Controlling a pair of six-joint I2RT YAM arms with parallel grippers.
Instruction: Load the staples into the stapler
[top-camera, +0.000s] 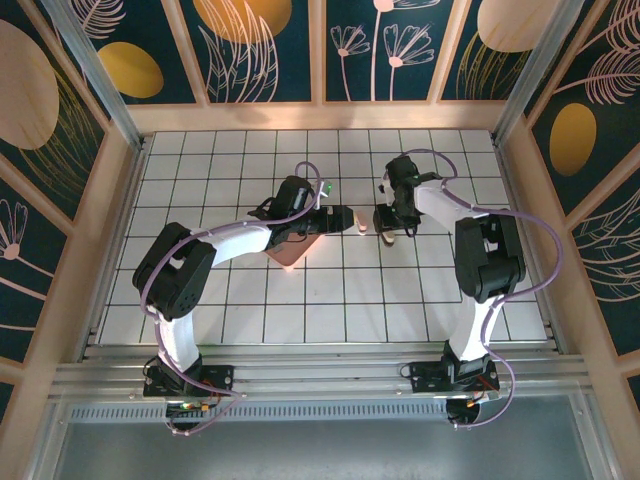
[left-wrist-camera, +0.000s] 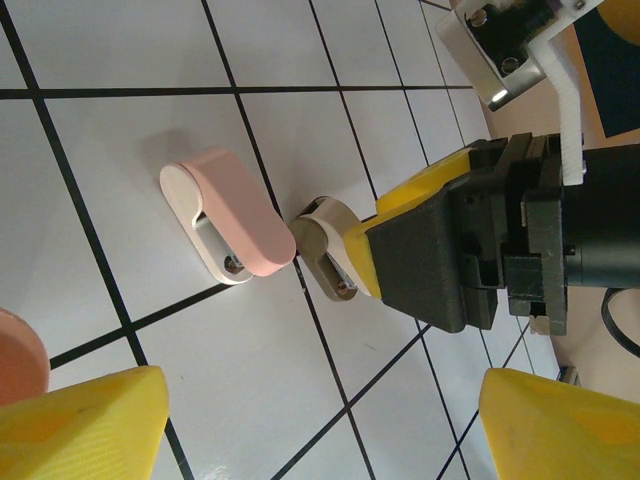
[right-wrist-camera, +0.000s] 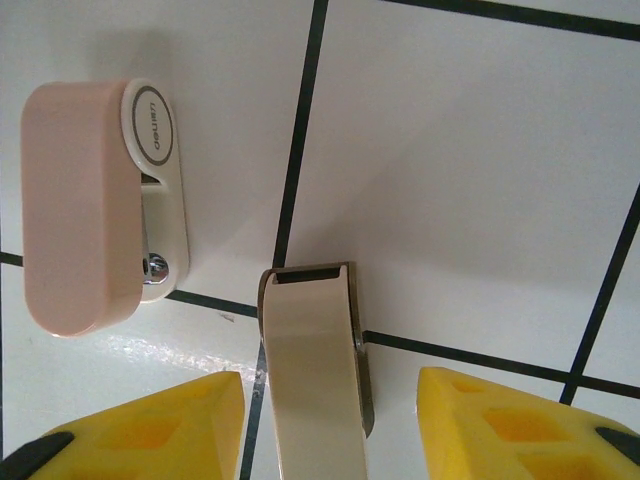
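The pink stapler (right-wrist-camera: 100, 200) lies near the middle of the tabletop (right-wrist-camera: 450, 150). It looks light, hard and slick, so pinch its flat sides. Over a cream piece (right-wrist-camera: 310, 340) the right pincer (right-wrist-camera: 325, 405) gapes without touching it; the left pincer (left-wrist-camera: 320, 430) is spread wide and empty.

The stapler (right-wrist-camera: 85, 205) is pale pink over a cream base (with a silver rivet (right-wrist-camera: 154, 264)), the second piece (right-wrist-camera: 315, 370) beige. The table (top-camera: 400, 300) is white, gridded black; fingers (right-wrist-camera: 150, 430) yellow.

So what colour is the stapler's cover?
The cover is pale pink; right wrist view shows it best.
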